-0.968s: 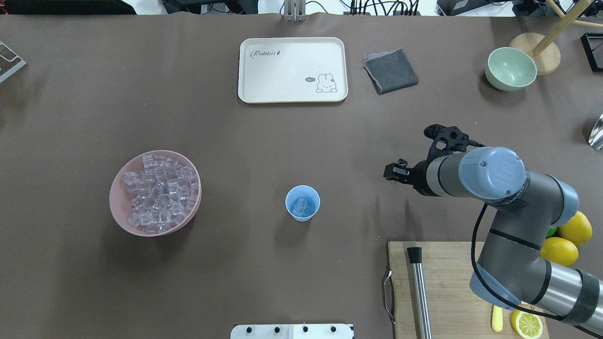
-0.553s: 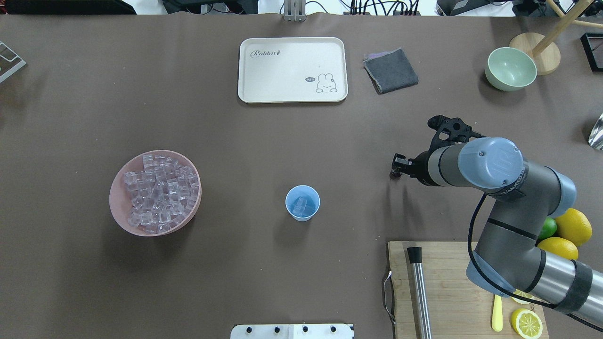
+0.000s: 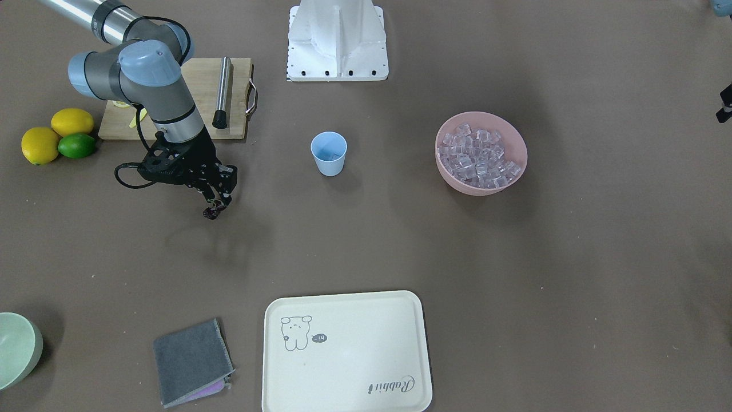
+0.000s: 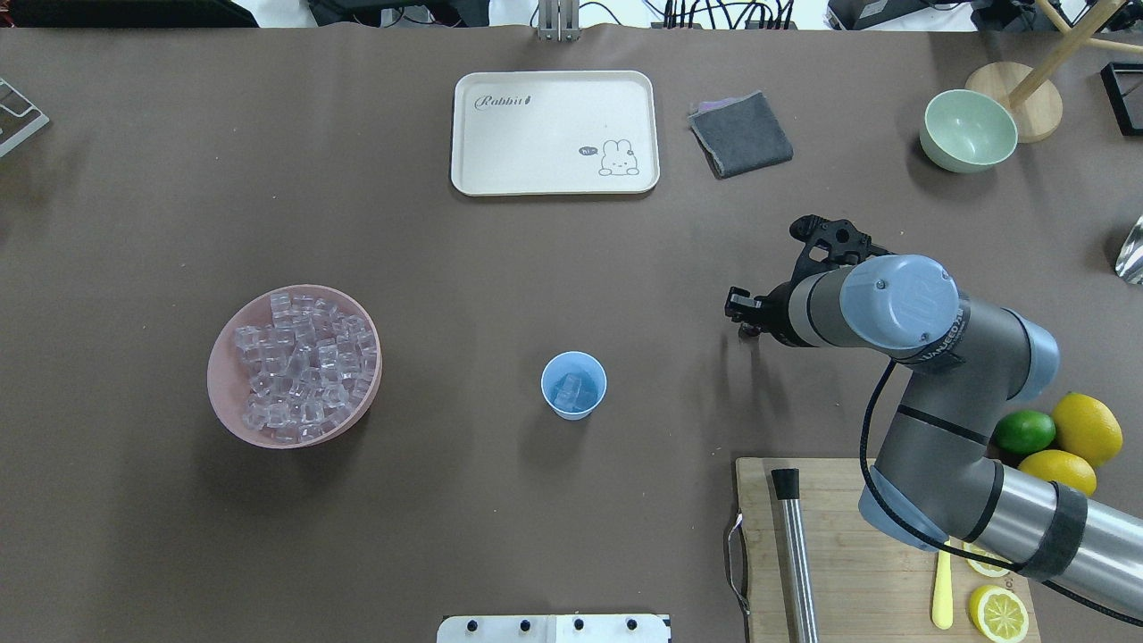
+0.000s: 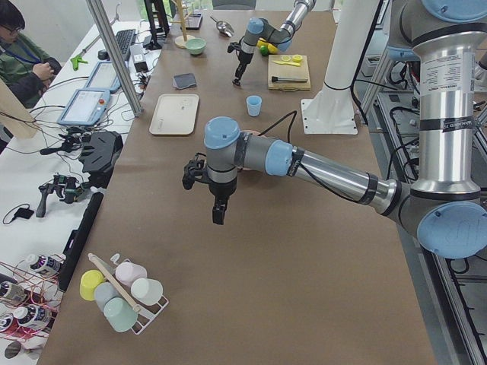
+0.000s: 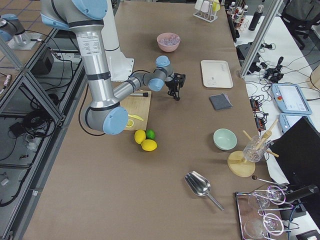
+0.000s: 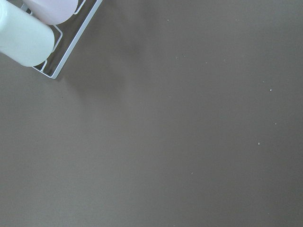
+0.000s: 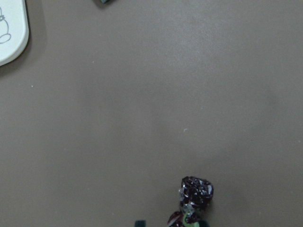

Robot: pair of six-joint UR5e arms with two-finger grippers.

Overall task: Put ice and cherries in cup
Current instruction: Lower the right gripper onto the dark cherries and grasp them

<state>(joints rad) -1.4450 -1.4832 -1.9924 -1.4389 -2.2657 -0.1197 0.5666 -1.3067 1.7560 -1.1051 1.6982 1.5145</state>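
Note:
The cherries (image 3: 210, 213) are a small dark cluster that lies on the table at the fingertips of my right gripper (image 3: 220, 198), which is part open around them. They show close up in the right wrist view (image 8: 196, 191). The light blue cup (image 4: 547, 376) stands upright mid-table, left of the right gripper (image 4: 743, 318) in the overhead view, with a few ice cubes (image 4: 571, 389) inside. More ice (image 4: 299, 357) fills the pink bowl (image 4: 223, 404) further left. My left gripper (image 5: 219, 213) shows only in the exterior left view, over bare table; it is open.
A cutting board (image 4: 839, 536) with a steel rod (image 4: 795, 545) and lemon slices lies near the right arm's base. Two lemons and a lime (image 4: 1024, 431) sit beside it. A cream tray (image 4: 554, 132), a grey cloth (image 4: 741, 134) and a pale green bowl (image 4: 968, 130) are at the far side.
The right arm has swung a little to the left, and its gripper has shifted left and slightly farther across the table. The lime beside the board is now uncovered.

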